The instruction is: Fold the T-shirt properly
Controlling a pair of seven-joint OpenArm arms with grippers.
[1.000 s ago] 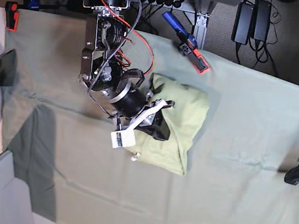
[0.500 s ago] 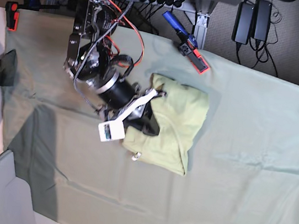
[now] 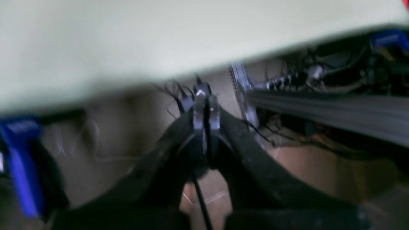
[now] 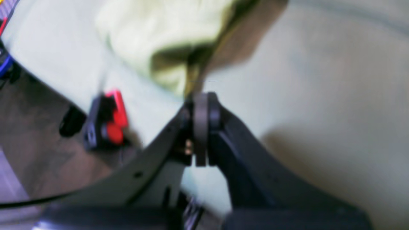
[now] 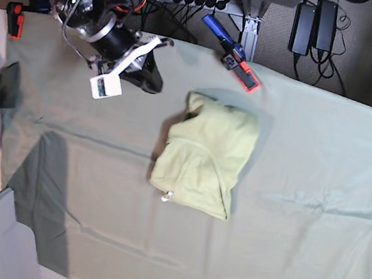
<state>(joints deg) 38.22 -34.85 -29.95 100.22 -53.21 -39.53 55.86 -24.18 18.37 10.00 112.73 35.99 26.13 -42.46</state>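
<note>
- The T-shirt (image 5: 203,159) is being shown folded into a compact bundle mid-cloth, its long axis running near edge to far.
- The right gripper (image 5: 154,79), clenched and empty, is being held up-left of it, nearer.
- The left gripper (image 3: 206,110), clenched on nothing, is being kept off the table cloth (image 5: 313,220).
</note>
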